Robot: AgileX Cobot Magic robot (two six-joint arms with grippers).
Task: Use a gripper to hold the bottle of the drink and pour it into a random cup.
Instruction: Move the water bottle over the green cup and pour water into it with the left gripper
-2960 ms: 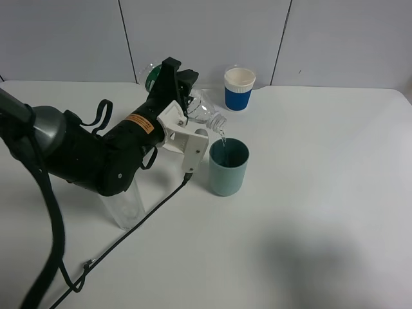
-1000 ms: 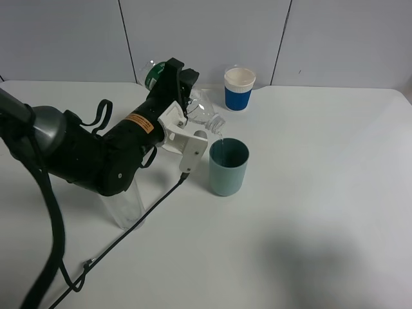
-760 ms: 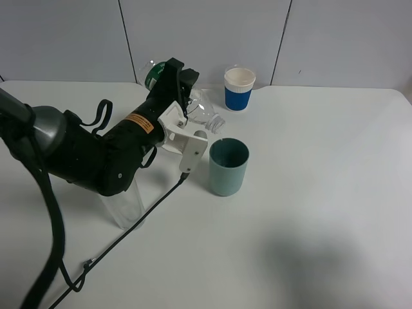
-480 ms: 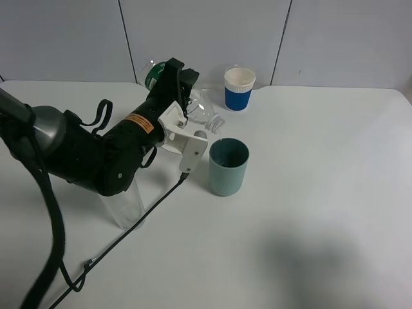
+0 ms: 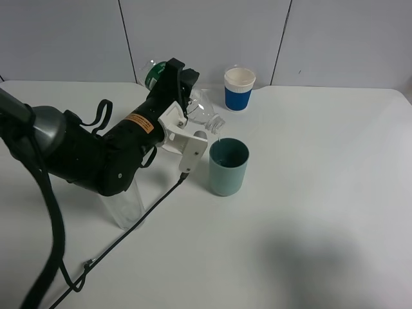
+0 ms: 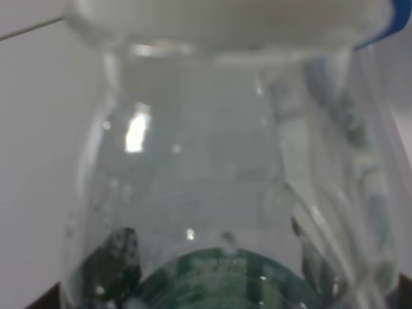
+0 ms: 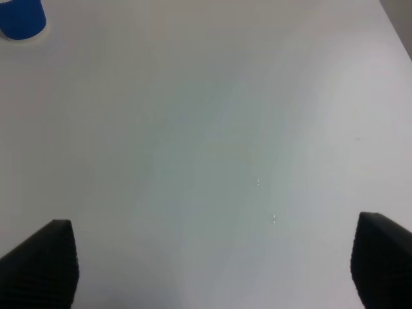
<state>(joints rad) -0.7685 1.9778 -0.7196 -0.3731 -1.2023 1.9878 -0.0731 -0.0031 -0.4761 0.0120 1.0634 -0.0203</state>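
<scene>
My left gripper [image 5: 185, 113] clamps the tilted bottle [image 5: 206, 111], its mouth above the cup [image 5: 228, 168] at 11 o'clock. Pouring looks nearly finished.

No writing can be read. Print is carried by the orange label [image 5: 140, 121] on the arm [image 5: 96, 154], at ten o'clock from the cup [image 5: 228, 167], but is blurred.

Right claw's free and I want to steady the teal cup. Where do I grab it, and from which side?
I'd grip the cup at mid-wall from its right in the high view: it stands upright and straight-walled, and the bottle and left arm crowd its left rim.
</scene>
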